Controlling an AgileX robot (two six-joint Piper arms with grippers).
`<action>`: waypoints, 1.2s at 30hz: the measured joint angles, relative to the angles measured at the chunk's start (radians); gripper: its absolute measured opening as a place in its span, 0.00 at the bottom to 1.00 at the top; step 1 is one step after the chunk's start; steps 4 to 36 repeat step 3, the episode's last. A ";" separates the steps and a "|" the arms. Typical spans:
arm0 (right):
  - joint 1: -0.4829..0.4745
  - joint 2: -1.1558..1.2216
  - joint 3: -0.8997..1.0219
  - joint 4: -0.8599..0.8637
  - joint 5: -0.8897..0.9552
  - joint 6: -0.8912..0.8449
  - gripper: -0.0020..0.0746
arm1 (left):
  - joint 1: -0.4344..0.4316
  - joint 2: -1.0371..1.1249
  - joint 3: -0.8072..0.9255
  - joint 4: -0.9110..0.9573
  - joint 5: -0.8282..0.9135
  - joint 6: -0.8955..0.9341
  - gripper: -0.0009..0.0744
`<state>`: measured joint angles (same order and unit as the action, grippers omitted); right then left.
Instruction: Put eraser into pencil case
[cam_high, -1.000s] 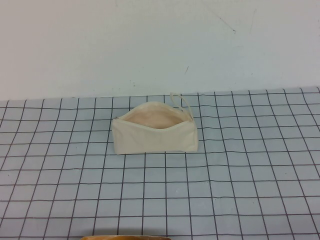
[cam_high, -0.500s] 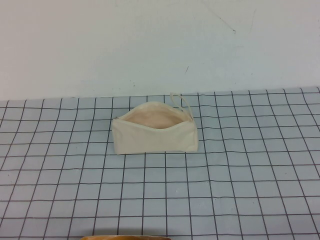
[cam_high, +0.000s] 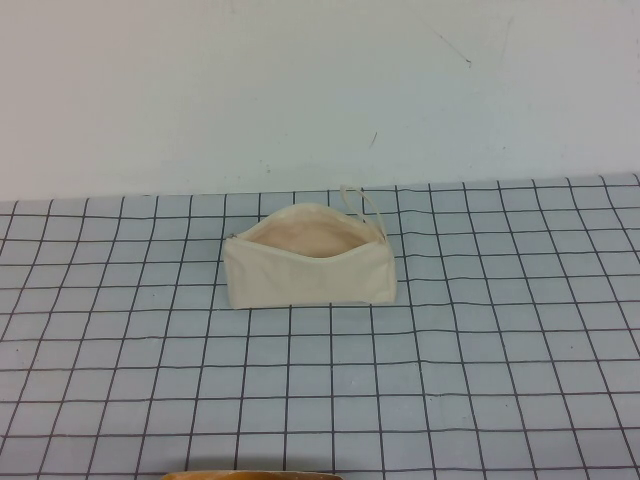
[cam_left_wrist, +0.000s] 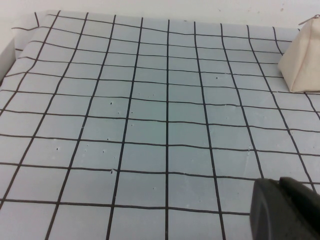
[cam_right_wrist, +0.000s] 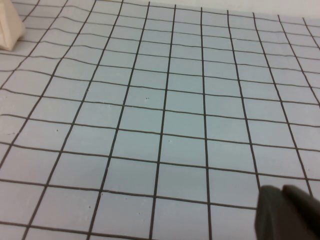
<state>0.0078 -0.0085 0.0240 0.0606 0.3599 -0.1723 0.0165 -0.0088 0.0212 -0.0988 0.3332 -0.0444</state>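
The case (cam_high: 309, 270) stands open on the grid mat (cam_high: 500, 350); my left gripper (cam_left_wrist: 285, 210) and right gripper (cam_right_wrist: 287, 212) hover low over bare mat, well apart from it; both are shut

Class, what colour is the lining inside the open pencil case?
Pinkish-beige, inside the cream pencil case, clearest in the high view.

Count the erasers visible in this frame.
0. No eraser shows on the grid mat; one may be hidden inside the open pencil case at mid-table. The left tool and right tool sit off to either side, only their tips in view.
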 joint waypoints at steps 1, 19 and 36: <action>0.000 0.000 0.000 0.000 0.000 0.000 0.02 | 0.000 0.000 0.000 0.000 0.000 0.000 0.01; 0.000 0.000 0.000 0.000 0.000 0.000 0.02 | 0.000 0.000 0.000 0.000 0.000 0.000 0.01; 0.000 0.000 0.000 0.000 0.000 0.000 0.02 | 0.000 0.000 0.000 0.000 0.000 0.000 0.01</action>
